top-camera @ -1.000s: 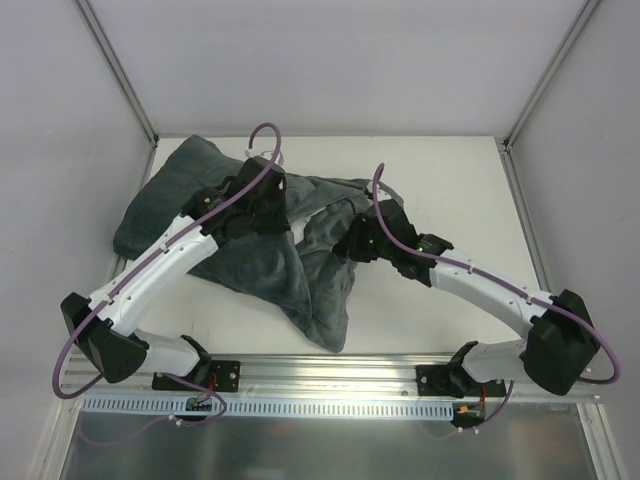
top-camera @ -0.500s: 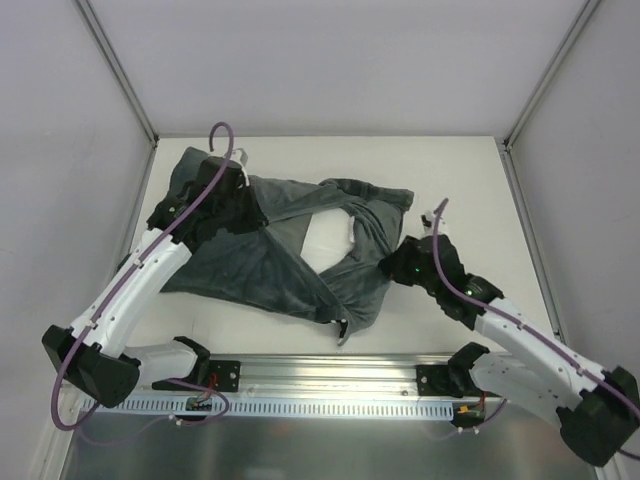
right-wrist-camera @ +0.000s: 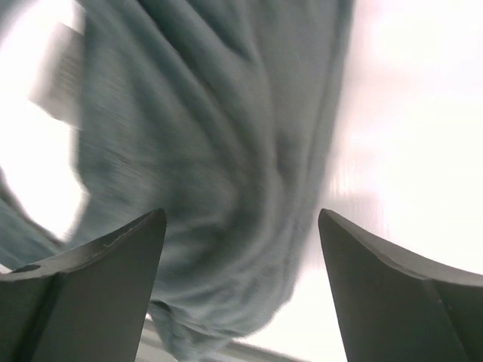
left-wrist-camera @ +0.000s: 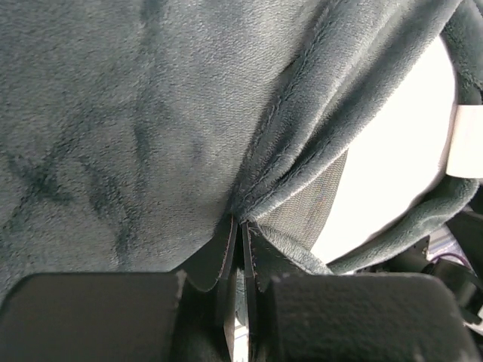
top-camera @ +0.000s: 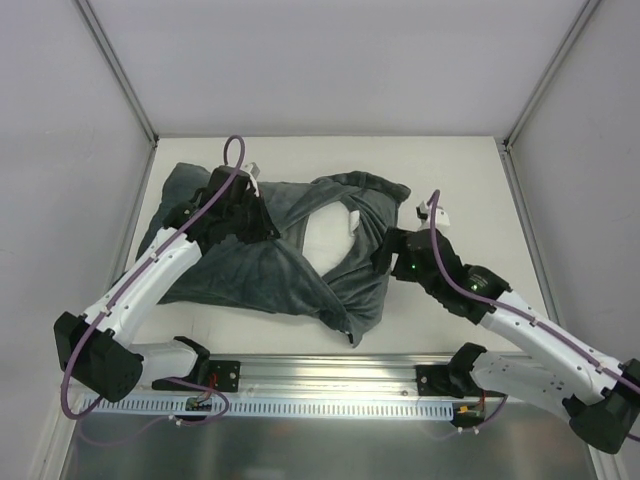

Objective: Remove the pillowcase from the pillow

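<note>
Top external view is showing the pillow (top-camera: pixel 325 242) lying on the white table (top-camera: pixel 465 175), left of centre, mostly wrapped in a dark grey plush pillowcase (top-camera: pixel 250 275). The bundle's long axis is running left to right across the table. Its left end is reaching toward the far left corner and its right end is sitting near the middle. A gap in the case is facing upward, and a white patch of pillow is showing through it, with a small white tag (top-camera: pixel 352 222) lying at the right edge of that patch. A loose flap of the case is trailing toward the near edge, ending near the metal rail (top-camera: pixel 330 365) that is carrying the arm bases.

The left gripper (top-camera: pixel 262 215) is holding the case just left of the gap. In the left wrist view its jaws are sitting together, pinching a fold of the pillowcase (left-wrist-camera: pixel 136 113) at a seam, with the pillow (left-wrist-camera: pixel 392 166) and the tag (left-wrist-camera: pixel 466 139) showing to the right.

The right gripper (top-camera: pixel 388 252) is hanging at the right side of the bundle, just beside the cloth. In the right wrist view its jaws are standing wide apart with nothing between them. The pillowcase (right-wrist-camera: pixel 219 151) is lying blurred beneath them, and bare table (right-wrist-camera: pixel 407 113) is showing to the right.

Plain pale walls (top-camera: pixel 330 60) are enclosing the table on three sides, with metal posts running up the far corners.
</note>
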Controlling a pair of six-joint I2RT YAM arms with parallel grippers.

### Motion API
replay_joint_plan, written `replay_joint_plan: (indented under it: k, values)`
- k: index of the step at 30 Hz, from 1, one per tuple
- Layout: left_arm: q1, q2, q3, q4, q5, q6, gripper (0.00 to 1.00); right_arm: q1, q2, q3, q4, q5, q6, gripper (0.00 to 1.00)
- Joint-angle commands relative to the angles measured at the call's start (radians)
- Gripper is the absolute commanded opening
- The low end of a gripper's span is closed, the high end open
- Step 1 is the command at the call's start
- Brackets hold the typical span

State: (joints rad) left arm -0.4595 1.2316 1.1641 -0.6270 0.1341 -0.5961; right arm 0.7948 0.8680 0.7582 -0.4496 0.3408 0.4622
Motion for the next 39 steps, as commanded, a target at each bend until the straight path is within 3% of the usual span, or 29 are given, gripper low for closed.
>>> replay_joint_plan:
  k: [1,8,12,15,16,19,22,27,32,39]
  values:
    - [-0.008,-0.021,-0.017,0.039,0.038,-0.027,0.00,0.055,0.084,0.145,-0.015,0.174,-0.069,0.87]
    - [-0.016,-0.032,-0.047,0.052,0.051,-0.036,0.00,0.096,0.294,0.346,0.040,0.167,-0.175,0.95]
    - [-0.019,-0.046,-0.050,0.052,0.055,-0.031,0.00,0.067,0.420,0.441,0.023,0.153,-0.218,0.92]
    - [-0.018,-0.064,-0.060,0.052,0.041,-0.010,0.00,-0.035,0.468,0.415,0.070,0.057,-0.218,0.68]
    - [-0.018,-0.070,-0.064,0.052,0.033,-0.007,0.00,-0.095,0.477,0.409,0.072,0.023,-0.218,0.52]
    - [-0.018,-0.089,-0.080,0.050,0.022,0.004,0.00,-0.202,0.488,0.379,0.072,-0.002,-0.223,0.16]
    - [-0.018,-0.113,-0.095,0.047,0.003,0.022,0.00,-0.290,0.459,0.325,0.072,-0.020,-0.209,0.01]
    - [0.050,-0.155,-0.115,0.006,-0.034,0.050,0.00,-0.364,0.382,0.222,0.098,-0.016,-0.179,0.01]
    - [0.105,-0.146,-0.072,-0.008,-0.024,0.068,0.00,-0.373,0.361,0.075,0.178,-0.130,-0.111,0.01]
    - [0.105,-0.084,0.043,-0.016,-0.019,0.079,0.00,-0.260,0.281,-0.066,0.255,-0.219,-0.007,0.01]
